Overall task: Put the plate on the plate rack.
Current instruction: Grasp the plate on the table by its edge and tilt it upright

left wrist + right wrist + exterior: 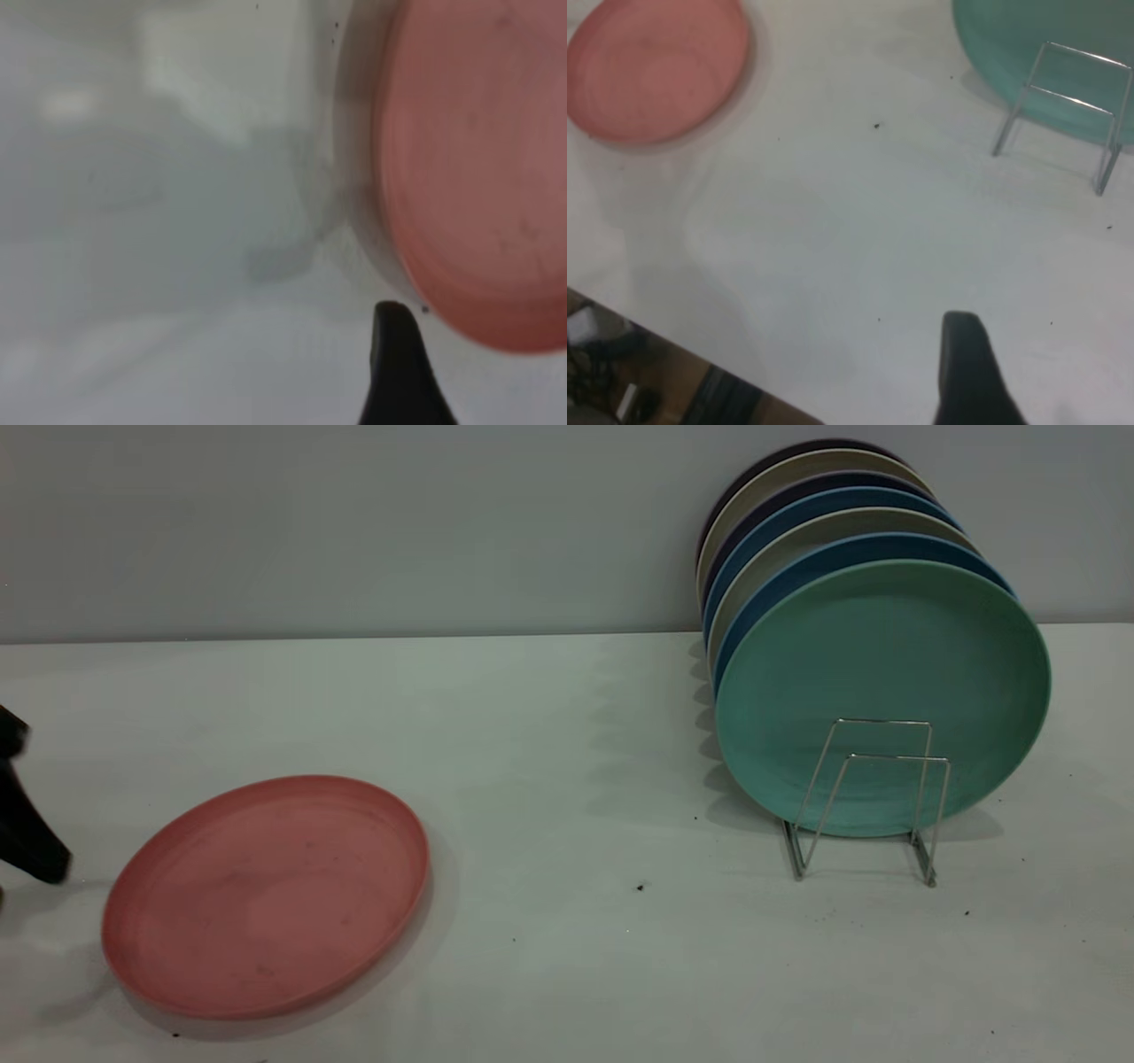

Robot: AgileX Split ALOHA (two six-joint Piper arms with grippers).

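Salmon-pink plate (266, 895) lies flat, rim up, on the white surface (567, 779) at the exterior view's lower left, faint dark smudges on its face, well apart from the plate rack (873, 802) over at the right. Rack is thin silvery wire with squared upright loops; its two front loops stand free, much lower than the plates behind. A mint-green plate (881, 691) stands on edge just behind those loops, and further back a row of upright plates: blue, beige, blue, dark, beige, and a dark one at the very back near the grey wall (354, 522). Left gripper (27, 824) shows only as a dark piece at the exterior view's left edge, just beside the pink plate's rim, not touching it; in the left wrist view a single black fingertip (399, 363) sits close to the plate (478, 168) edge, so whether its fingers are spread or pressed together cannot be told. Right gripper is out of the exterior view; the right wrist view shows one black fingertip (970, 367) above bare surface, plate (656, 66) and rack (1067, 115) both far off, finger state cannot be told. A few dark specks (640, 887) dot the surface between plate and rack.
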